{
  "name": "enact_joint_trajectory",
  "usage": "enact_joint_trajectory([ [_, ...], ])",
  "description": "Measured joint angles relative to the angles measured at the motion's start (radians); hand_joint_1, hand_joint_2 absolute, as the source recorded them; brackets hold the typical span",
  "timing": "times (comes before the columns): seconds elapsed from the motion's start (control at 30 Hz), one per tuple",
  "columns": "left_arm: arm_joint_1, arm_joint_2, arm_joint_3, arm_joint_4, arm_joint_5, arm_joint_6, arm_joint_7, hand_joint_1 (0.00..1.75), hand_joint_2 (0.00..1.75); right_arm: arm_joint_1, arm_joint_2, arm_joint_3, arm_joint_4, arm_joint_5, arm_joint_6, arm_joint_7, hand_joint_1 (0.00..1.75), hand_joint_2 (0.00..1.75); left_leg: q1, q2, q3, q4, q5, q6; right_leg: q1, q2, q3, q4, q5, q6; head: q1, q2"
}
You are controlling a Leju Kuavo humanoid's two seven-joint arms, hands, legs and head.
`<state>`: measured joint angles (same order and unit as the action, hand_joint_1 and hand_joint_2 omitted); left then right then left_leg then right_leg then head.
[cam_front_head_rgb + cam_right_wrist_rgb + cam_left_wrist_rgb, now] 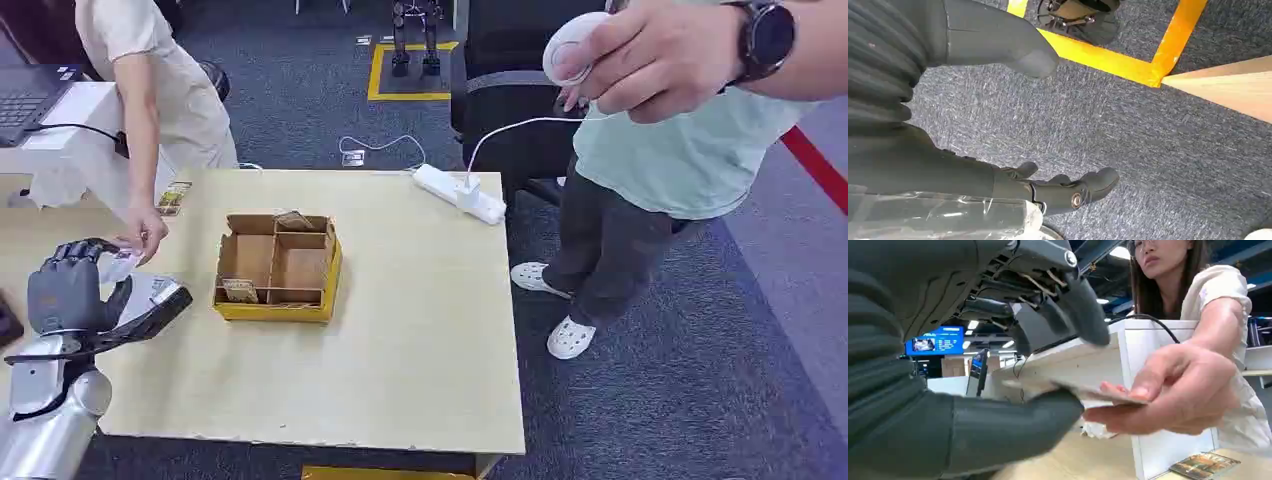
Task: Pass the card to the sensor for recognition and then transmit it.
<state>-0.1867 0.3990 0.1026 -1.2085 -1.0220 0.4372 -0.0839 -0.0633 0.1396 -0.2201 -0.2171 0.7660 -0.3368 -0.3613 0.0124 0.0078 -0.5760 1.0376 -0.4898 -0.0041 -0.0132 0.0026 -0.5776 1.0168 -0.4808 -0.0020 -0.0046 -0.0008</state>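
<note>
Left hand (68, 290) at table's near-left pinches thin pale card (1083, 390) with person's hand (1173, 395); right hand (1013, 125) spread, holding nothing, over blue carpet (1158, 150).

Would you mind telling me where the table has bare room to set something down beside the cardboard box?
The table is bare between the cardboard box and its right edge, below the power strip, and along the near edge. Left of the box it is crowded: the left hand, the card and a person's hand meet there.
</note>
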Motion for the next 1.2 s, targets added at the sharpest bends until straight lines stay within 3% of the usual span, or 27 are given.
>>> enact_joint_trajectory([
  [0.6, 0.006, 0.002, -0.001, 0.001, 0.0, 0.014, 0.003, 1.75, 1.75, 0.0, 0.0, 0.006, 0.0, 0.0, 0.0, 0.002, 0.0, 1.75, 0.0, 0.0, -0.001, 0.0, 0.0, 0.0, 0.0, 0.0, -0.001, 0.0, 0.0, 0.0, 0.0, 0.0],
  [0.8, 0.006, 0.002, -0.001, 0.013, -0.071, 0.021, 0.057, 1.75, 1.75, 0.0, 0.0, 0.007, 0.0, -0.002, 0.0, 0.002, 0.0, 1.75, 0.0, 0.0, -0.001, 0.0, 0.0, 0.0, 0.0, 0.0, -0.001, 0.0, 0.0, 0.0, 0.0, 0.0],
  [1.0, 0.005, 0.005, -0.001, 0.026, -0.11, 0.028, 0.075, 1.75, 1.75, 0.0, 0.0, 0.008, 0.0, -0.002, 0.002, 0.002, 0.0, 1.75, 0.0, 0.0, -0.001, 0.0, 0.0, 0.0, 0.0, 0.0, -0.001, 0.0, 0.0, 0.0, 0.0, 0.0],
  [1.2, 0.004, 0.01, -0.001, 0.081, -0.256, 0.04, 0.155, 1.75, 1.75, -0.001, 0.0, 0.014, 0.0, -0.003, 0.002, 0.002, 0.0, 1.75, 0.0, 0.0, -0.001, 0.0, 0.0, 0.0, 0.0, 0.0, -0.001, 0.0, 0.0, 0.0, 0.0, 0.0],
])
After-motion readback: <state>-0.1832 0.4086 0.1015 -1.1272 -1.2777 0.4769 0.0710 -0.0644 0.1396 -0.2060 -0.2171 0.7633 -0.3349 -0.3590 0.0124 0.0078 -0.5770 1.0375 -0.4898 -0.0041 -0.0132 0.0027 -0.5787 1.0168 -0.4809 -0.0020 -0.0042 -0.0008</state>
